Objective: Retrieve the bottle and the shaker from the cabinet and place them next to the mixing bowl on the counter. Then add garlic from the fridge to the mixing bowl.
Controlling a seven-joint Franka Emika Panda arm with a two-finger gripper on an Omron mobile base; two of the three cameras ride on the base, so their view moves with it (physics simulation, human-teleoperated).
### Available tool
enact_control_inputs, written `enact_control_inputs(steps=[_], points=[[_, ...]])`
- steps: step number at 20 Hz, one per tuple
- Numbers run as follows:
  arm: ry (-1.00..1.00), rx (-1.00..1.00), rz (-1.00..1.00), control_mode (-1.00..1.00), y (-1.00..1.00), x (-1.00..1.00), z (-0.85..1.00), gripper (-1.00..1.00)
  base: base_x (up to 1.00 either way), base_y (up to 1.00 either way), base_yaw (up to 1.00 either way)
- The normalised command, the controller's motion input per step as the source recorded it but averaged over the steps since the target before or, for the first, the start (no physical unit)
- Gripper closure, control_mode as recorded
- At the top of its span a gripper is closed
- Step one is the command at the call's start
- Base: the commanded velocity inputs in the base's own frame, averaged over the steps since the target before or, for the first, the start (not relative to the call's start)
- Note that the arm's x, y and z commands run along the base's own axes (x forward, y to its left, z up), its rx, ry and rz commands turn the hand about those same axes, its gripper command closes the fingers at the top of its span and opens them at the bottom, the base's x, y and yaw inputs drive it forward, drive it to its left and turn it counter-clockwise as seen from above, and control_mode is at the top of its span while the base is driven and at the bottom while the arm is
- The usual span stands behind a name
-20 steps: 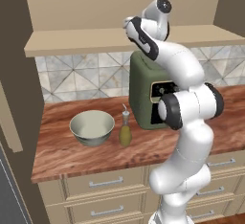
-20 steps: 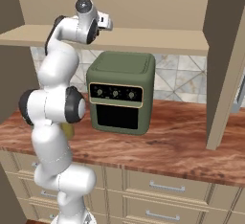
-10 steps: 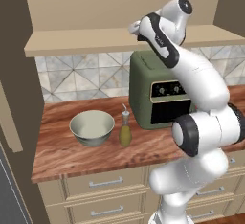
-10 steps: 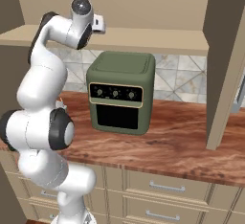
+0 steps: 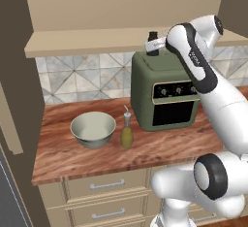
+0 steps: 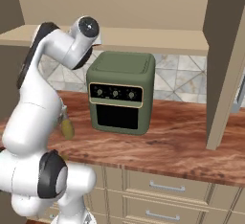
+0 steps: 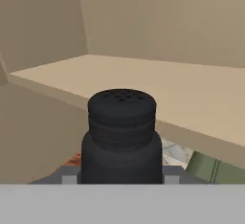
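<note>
My gripper (image 5: 153, 46) is shut on the black shaker (image 5: 153, 37), holding it upright in front of the open cabinet shelf (image 5: 87, 44), above the green oven's left side. In the hand view the shaker (image 7: 122, 132), with its perforated cap, sits between the gripper (image 7: 120, 176) fingertips, and the shelf (image 7: 143, 82) lies just behind it. On the counter, the yellow-green bottle (image 5: 127, 133) stands upright just right of the grey mixing bowl (image 5: 93, 129). From the right base view the bottle (image 6: 67, 128) peeks out beside my arm.
A green countertop oven (image 5: 164, 95) stands against the tiled backsplash, right of the bottle. The wooden counter (image 6: 182, 144) stretches to the right of the oven (image 6: 122, 91). A tall cabinet side panel (image 6: 225, 65) rises at the far right. Drawers (image 5: 106, 185) run below the counter.
The hand has moved right and a little down along the shelf front, carrying the shaker. The elbow has swung right and lower. Bottle and bowl have stayed put.
</note>
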Motion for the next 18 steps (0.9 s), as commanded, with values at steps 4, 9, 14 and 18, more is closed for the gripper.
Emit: enact_control_inputs(steps=[4, 9, 14, 18], points=[[-0.11, 0.00, 0.26, -1.00, -0.01, -0.92, -0.67, 1.00, 0.00, 0.00, 0.00], [-0.06, 0.00, 0.25, -1.00, -0.05, -0.31, -1.00, 1.00, 0.00, 0.00, 0.00], [-0.03, 0.00, 0.26, -1.00, -0.01, 0.00, -1.00, 1.00, 0.00, 0.00, 0.00], [-0.05, 0.00, 0.26, -1.00, -0.03, -0.04, -1.00, 1.00, 0.00, 0.00, 0.00]])
